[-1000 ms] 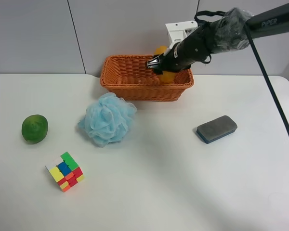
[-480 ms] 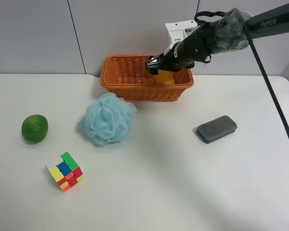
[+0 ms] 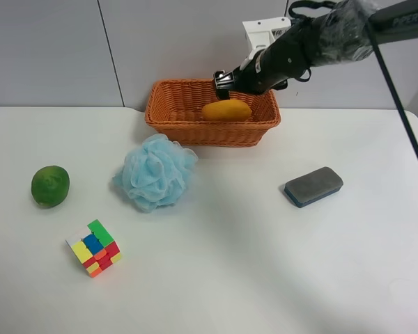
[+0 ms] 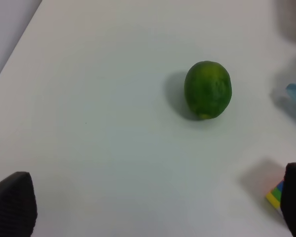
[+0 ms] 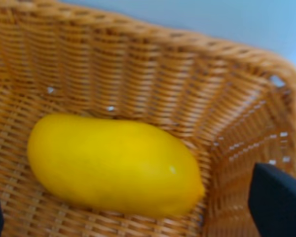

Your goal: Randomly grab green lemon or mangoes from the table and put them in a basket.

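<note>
The yellow-orange mango [image 3: 226, 110] lies on its side inside the wicker basket [image 3: 195, 132] at the back of the white table [image 3: 230, 264]. In the right wrist view the mango [image 5: 113, 165] rests free on the basket's woven floor [image 5: 138, 64]. My right gripper [image 3: 223, 78] hangs open just above the mango, and its dark fingertips [image 5: 276, 202] stand wide apart on either side. The green lemon [image 3: 50, 186] sits on the table at the exterior high view's left. My left gripper [image 4: 153, 207] is open and empty, a short way from the lemon [image 4: 207, 89].
A blue mesh bath pouf [image 3: 155, 172] lies in front of the basket. A multicoloured puzzle cube [image 3: 94, 248] sits near the lemon and also shows in the left wrist view [image 4: 276, 195]. A grey eraser [image 3: 313, 186] lies at the right.
The right gripper held the mango over the basket, then let it go. The mango now lies in the basket and the gripper has lifted slightly.
</note>
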